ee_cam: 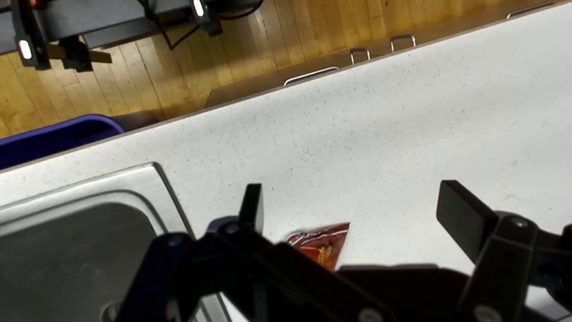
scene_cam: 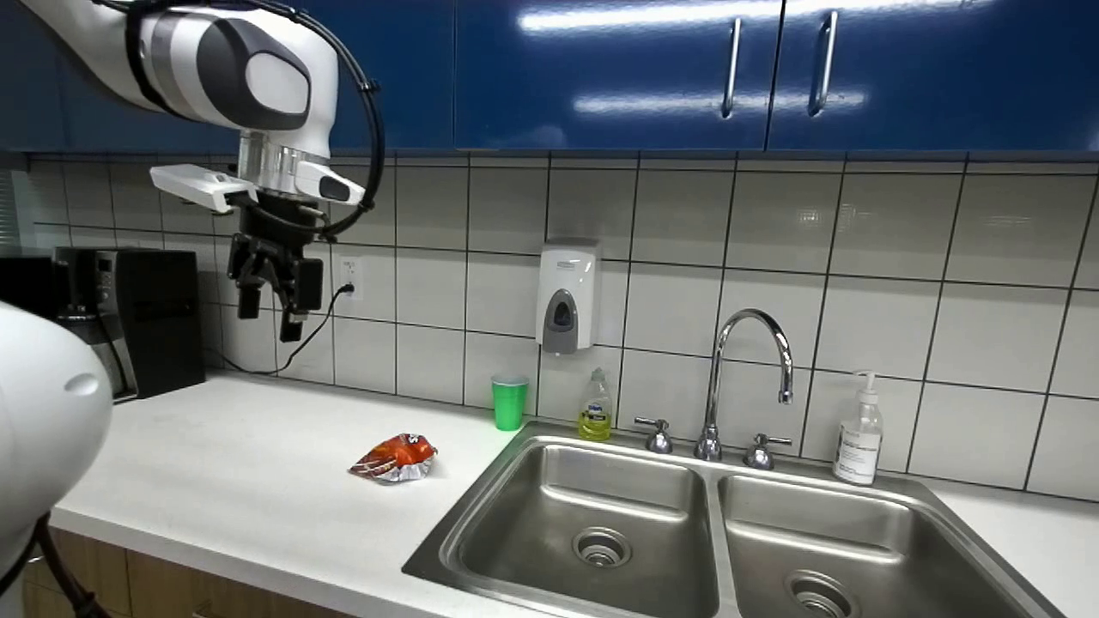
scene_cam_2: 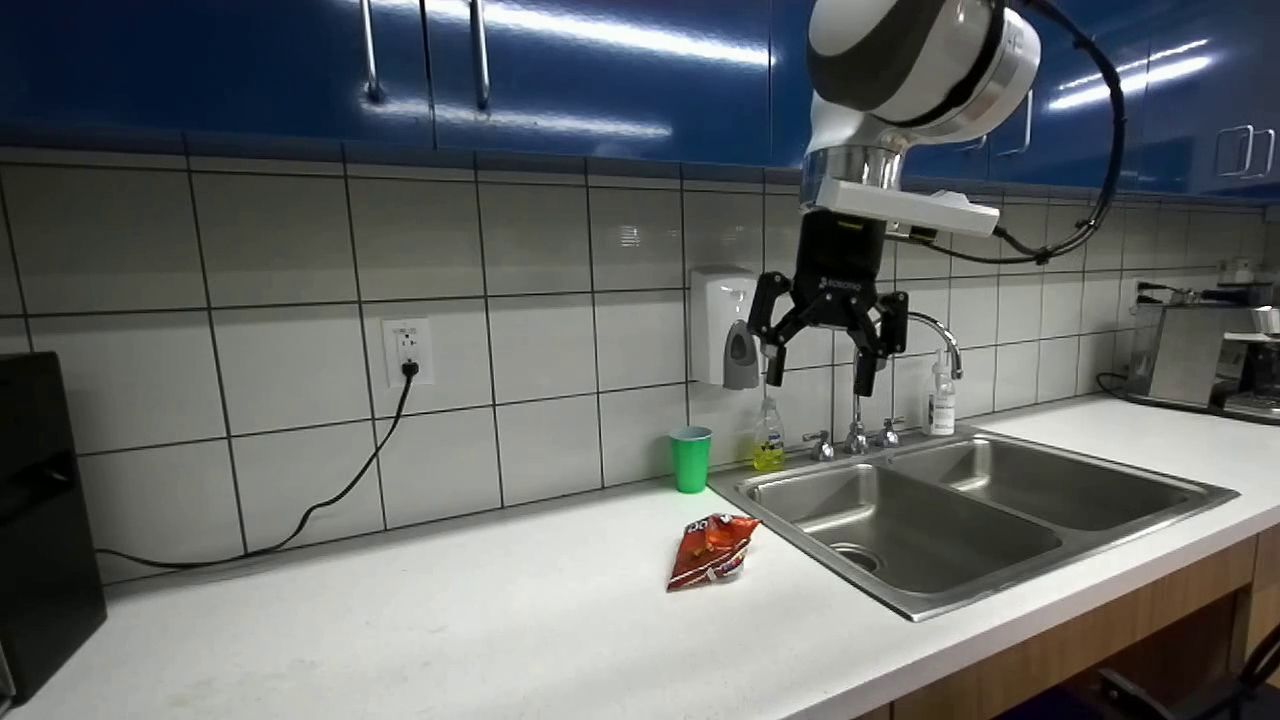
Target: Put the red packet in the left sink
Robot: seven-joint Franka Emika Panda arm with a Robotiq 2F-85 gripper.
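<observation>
The red packet (scene_cam: 397, 457) lies crumpled on the white counter, left of the sink; it also shows in an exterior view (scene_cam_2: 712, 550). In the wrist view the red packet (ee_cam: 324, 248) is partly hidden behind the gripper's linkage. The left sink (scene_cam: 481, 532) is a steel basin with a round drain; it shows in an exterior view (scene_cam_2: 900, 598) and partly in the wrist view (ee_cam: 147, 181). My gripper (scene_cam: 273, 316) is open and empty, high above the counter, in both exterior views (scene_cam_2: 820, 375). Its fingers (ee_cam: 351, 210) are wide apart in the wrist view.
A green cup (scene_cam: 509, 403) and a yellow soap bottle (scene_cam: 596, 408) stand behind the packet and the left basin. The faucet (scene_cam: 713, 378) rises behind the sink. The right basin (scene_cam: 901, 549) adjoins. Blue cabinets (scene_cam: 618, 77) hang above. A black machine (scene_cam: 154, 318) stands on the counter.
</observation>
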